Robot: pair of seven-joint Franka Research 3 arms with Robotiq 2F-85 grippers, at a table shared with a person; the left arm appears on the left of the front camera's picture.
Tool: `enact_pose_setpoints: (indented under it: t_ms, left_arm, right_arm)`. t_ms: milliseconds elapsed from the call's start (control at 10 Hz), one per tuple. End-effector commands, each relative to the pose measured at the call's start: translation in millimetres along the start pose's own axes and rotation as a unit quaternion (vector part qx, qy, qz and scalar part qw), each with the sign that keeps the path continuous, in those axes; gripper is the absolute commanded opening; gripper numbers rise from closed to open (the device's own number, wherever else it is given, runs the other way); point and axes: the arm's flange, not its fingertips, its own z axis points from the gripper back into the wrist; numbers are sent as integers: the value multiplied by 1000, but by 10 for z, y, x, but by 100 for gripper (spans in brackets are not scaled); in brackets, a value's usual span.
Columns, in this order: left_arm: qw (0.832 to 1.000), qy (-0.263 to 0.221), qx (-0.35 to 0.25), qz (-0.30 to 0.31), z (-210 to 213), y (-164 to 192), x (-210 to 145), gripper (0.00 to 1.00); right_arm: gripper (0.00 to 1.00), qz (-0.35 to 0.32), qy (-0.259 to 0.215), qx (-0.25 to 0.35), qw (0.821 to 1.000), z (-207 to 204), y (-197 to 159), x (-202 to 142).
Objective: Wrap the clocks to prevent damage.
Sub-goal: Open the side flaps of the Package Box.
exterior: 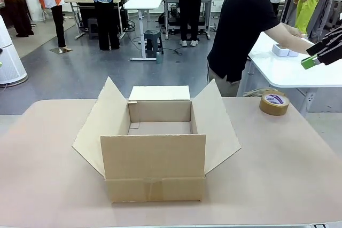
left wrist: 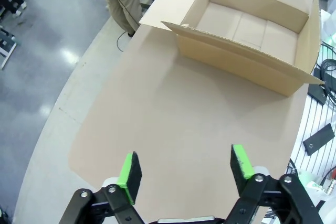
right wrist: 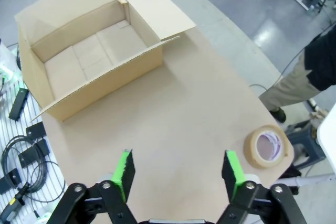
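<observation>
**Front view.**
- Cardboard box (exterior: 154, 156): centre of the tan bench (exterior: 43, 174), open, three flaps splayed outward and the front one upright, interior bare.
- Roll of brown tape (exterior: 274, 103): on the bench at 2 o'clock from the box, well apart from it.
- Person (exterior: 240, 25): at 1 o'clock beyond the bench, turned and leaning toward a white table (exterior: 288, 70).
- Small white objects (exterior: 283, 51): on that white table by the person's reaching arm. They are too small to tell whether they are clocks.
- Right hand (exterior: 310, 61): enters at the 3 o'clock edge, raised high above the bench, one green pad tip showing.

**Left wrist view.**
- Left hand (left wrist: 185, 169): held above the bare bench and pointing down at it, fingers spread wide, nothing between the pads.
- Box lies at 1 o'clock, the person's trousers at 11 o'clock.

**Right wrist view.**
- Right hand: poised high over the bench and aimed downward, fingers parted, gripping nothing.
- Box at 10 o'clock, tape roll flat at 4 o'clock, person at the 3 o'clock edge.
</observation>
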Motion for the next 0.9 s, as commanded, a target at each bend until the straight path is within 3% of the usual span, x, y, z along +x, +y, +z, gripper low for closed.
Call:
enact_pose_setpoints:
  t_ms: [0,100,200,300,500,800]
  left_arm:
    - [1000,12,-4,-6,74,-27,-13,0]
    - [1000,14,-4,-5,81,-39,-19,0]
    - [1000,13,-2,-6,79,-38,-6,0]
    - [1000,11,-5,-9,80,-46,2,17]
    - [1000,-13,-5,-15,98,-68,7,0]
    - [999,-23,-9,-21,105,-85,21,0]
  right_arm:
    - [0,4,8,6,1000,55,51,27]
    - [35,4,14,7,1000,59,67,30]
    - [0,1,16,11,1000,67,78,34]
    - [0,2,18,12,1000,75,86,32]
    - [0,16,2,9,1000,120,114,34]
    - [0,16,-9,18,1000,136,111,19]
